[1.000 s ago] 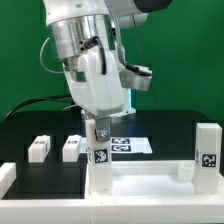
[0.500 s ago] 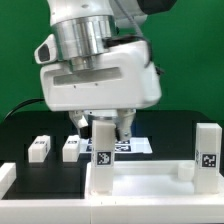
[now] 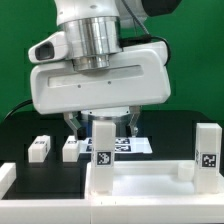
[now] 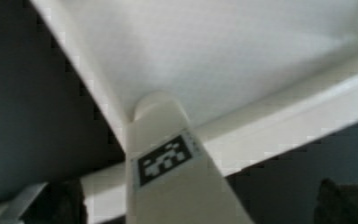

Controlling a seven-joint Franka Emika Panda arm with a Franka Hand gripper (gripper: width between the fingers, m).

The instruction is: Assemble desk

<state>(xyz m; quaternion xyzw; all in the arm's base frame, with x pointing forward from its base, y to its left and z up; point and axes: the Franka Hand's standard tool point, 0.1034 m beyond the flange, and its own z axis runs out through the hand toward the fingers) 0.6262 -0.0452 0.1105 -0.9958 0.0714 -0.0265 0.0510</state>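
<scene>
The desk panel (image 3: pixel 145 184) is smooth white plastic with a soft, almost matt finish. The leg (image 3: pixel 103 146) standing on it is the same plastic, its tag a flat black-and-white print. Above the panel, the arm housing (image 3: pixel 100 85) is glossy white plastic under a collar (image 3: pixel 97 35) of ribbed, shiny metal. Behind the panel the table (image 3: pixel 170 125) is matt black, the backdrop (image 3: pixel 195 70) dull green.

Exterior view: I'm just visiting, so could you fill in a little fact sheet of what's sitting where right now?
tool: open, fingers on either side of the middle leg's top
middle leg: upright on the panel, tag facing the camera
right-hand leg: upright on the panel, at the exterior view's right
panel: white, lying flat at the front
loose legs: two, on the black table, at the exterior view's left
marker board: flat, behind the middle leg
</scene>
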